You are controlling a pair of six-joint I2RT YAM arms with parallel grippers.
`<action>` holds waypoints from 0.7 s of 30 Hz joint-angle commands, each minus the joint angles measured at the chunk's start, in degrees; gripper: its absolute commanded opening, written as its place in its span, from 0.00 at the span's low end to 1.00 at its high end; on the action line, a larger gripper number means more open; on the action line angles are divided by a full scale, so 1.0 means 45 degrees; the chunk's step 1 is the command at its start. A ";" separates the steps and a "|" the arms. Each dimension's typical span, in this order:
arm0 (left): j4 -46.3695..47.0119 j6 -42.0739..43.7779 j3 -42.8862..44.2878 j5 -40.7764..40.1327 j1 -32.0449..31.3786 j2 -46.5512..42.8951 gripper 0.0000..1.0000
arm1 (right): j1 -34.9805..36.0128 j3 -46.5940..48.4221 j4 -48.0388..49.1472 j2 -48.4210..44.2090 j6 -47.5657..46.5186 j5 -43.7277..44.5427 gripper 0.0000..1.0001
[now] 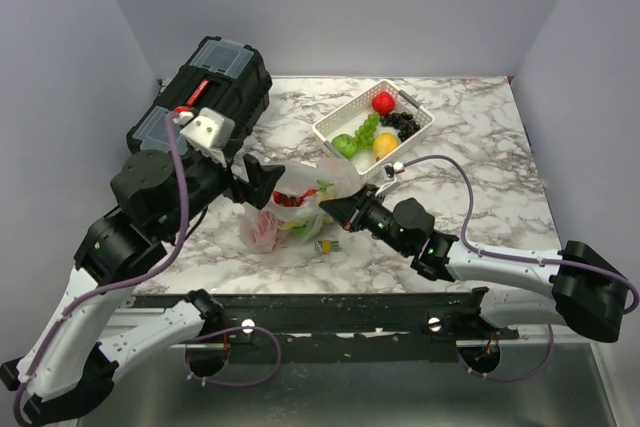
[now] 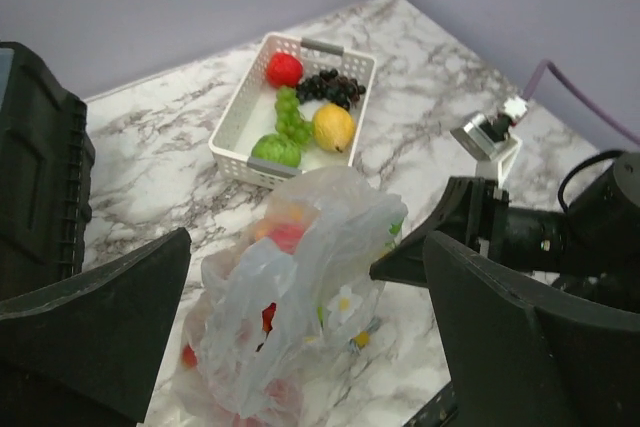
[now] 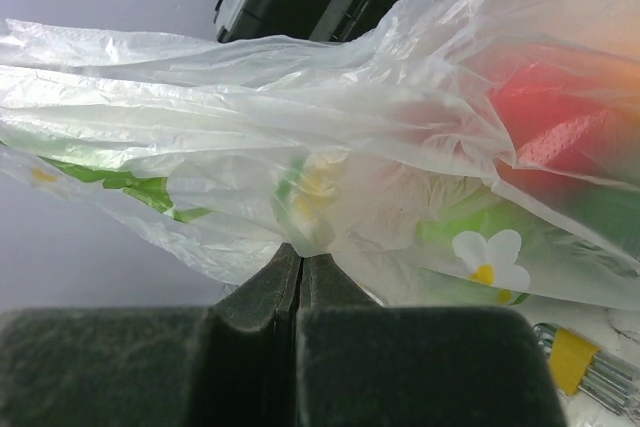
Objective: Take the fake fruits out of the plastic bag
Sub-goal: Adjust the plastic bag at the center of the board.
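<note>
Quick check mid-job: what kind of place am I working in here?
Probably a robot test booth, not a kitchen: plain walls box in a marble-pattern table, a mounting rail runs along its near edge, and the white basket holds toy fruit.

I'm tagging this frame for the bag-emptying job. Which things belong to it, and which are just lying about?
Job: plastic bag; fake fruits inside it; right gripper, shut on the bag; left gripper, open, close by.
Lying about: black toolbox; white basket; small yellow-banded item beside the bag.
</note>
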 commanded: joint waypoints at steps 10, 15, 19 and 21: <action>-0.2794 0.3391 0.1788 0.1471 -0.0376 0.2963 0.99 | 0.0037 0.0099 0.0403 0.0069 -0.0620 -0.0619 0.01; -0.1907 0.2483 0.1807 -0.0266 -0.0524 0.2306 0.99 | 0.0042 0.0269 0.0007 0.0035 -0.1042 -0.0801 0.01; -0.0514 0.1442 0.1068 -0.0480 -0.0524 0.0539 0.99 | 0.0039 0.0934 -0.1612 0.0195 -0.2378 -0.1353 0.17; -0.0388 0.1167 0.0904 -0.1134 -0.0524 -0.0038 0.99 | 0.0037 0.1642 -0.3253 0.0222 -0.3310 -0.1575 0.34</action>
